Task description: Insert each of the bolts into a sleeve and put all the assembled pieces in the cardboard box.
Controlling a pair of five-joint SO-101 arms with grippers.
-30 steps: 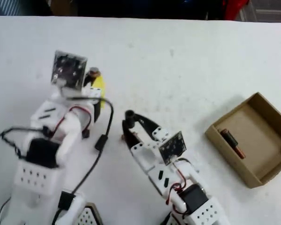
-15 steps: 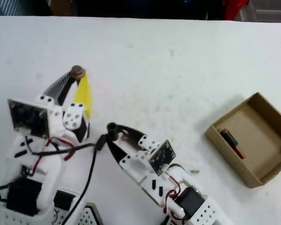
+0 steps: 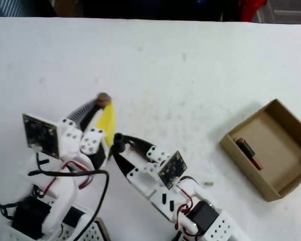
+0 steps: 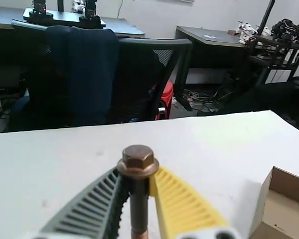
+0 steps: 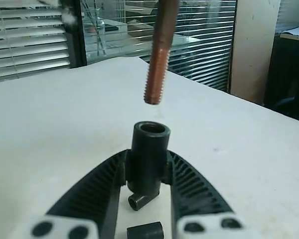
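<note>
Copper-coloured, the bolt [image 4: 138,199] is being held upright by the left gripper [image 4: 137,174], whose grey and yellow fingers [image 4: 179,206] are being pressed shut on the shaft just under the hex head. A black sleeve [image 5: 149,149] is being gripped upright by the right gripper [image 5: 147,157], closed against its sides with the bore facing up. In the right wrist view the threaded tip is hanging above the bore, apart from it. It looks a little off centre, with the shaft slightly tilted.

Insertion is judged to be the step in hand. For it to be done well, the tip should be brought squarely over the bore and the shaft straightened before anything is lowered. The descent should be made slowly, so that the thread is not being caught on the sleeve's rim. The sleeve should be held steady and level meanwhile. The bolt should be released only once most of the shaft is seated.

Two spare sleeves [image 5: 139,201] are lying on the tabletop [image 3: 190,65] beneath the right gripper. One assembled piece [image 3: 248,152] is lying in the box [image 3: 243,168], well apart to the right.
</note>
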